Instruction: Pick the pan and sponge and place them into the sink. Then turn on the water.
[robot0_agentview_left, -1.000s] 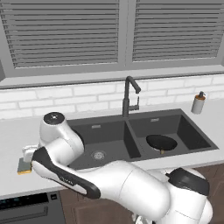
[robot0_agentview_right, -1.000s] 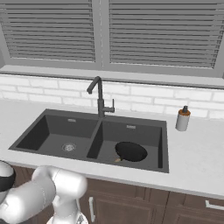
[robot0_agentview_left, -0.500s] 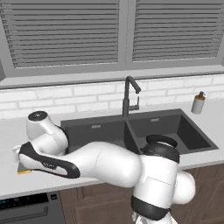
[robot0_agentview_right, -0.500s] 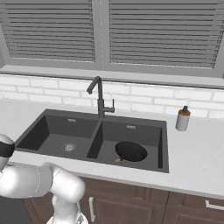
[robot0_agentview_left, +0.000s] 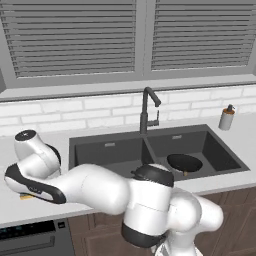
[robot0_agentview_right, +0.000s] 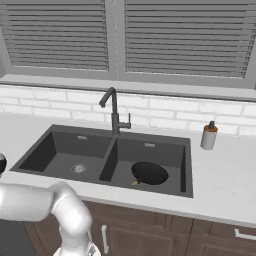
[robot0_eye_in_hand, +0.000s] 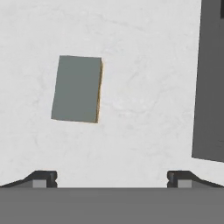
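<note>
End effector (robot0_eye_in_hand: 111, 177) spread wide, grey-green sponge (robot0_eye_in_hand: 77, 89), thin yellow edge

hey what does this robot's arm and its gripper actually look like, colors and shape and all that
The arm is glossy white with thick, rounded, tube-like links. Dark grey to black bands and caps mark the joints, including a black ring at the elbow and a round dark cap with a pale centre on one end. No cables show. The gripper has two small dark fingertips with paler grey pads.

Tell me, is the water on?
Off. No stream falls from the faucet into the sink, where the pan lies.
</note>
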